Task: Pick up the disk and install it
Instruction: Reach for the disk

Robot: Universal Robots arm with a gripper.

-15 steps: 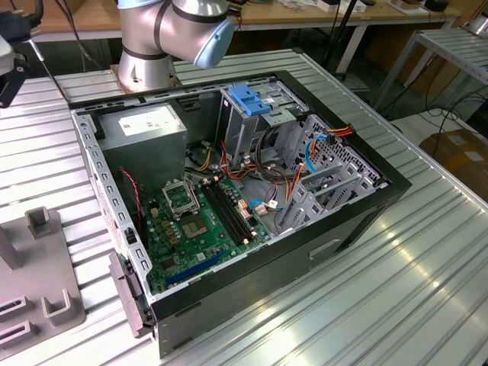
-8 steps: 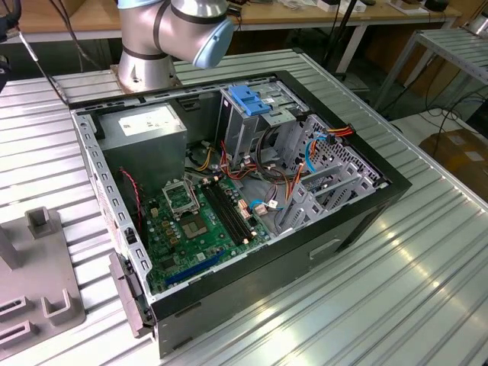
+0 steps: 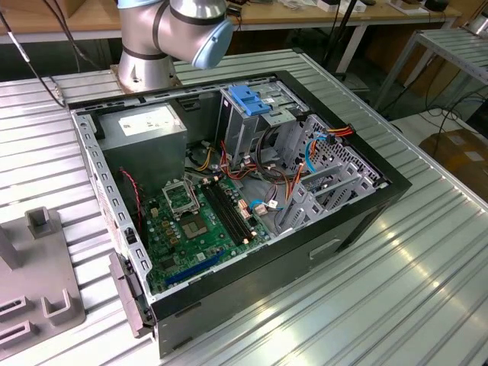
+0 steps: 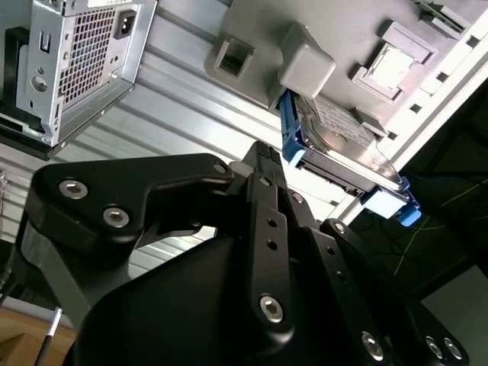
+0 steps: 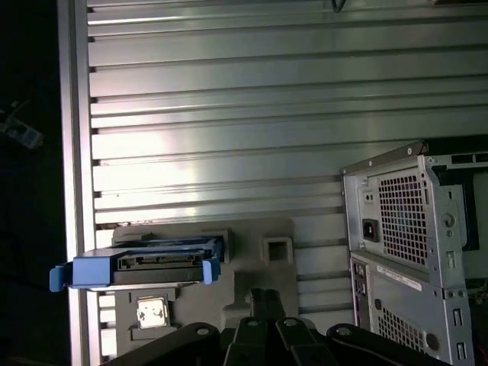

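Counted one blue-railed disk (image 5: 156, 261), stood on edge in one grey fixture (image 5: 255, 263) on the ribbed table (image 5: 229, 114). Found one gripper (image 5: 264, 293) near the disk but apart from it in both wrist views, jaws pressed together on nothing. Counted one open case (image 3: 343, 229) on the same table, near the fixture, with one blue latch (image 3: 248, 99) atop its cage (image 3: 238, 133).
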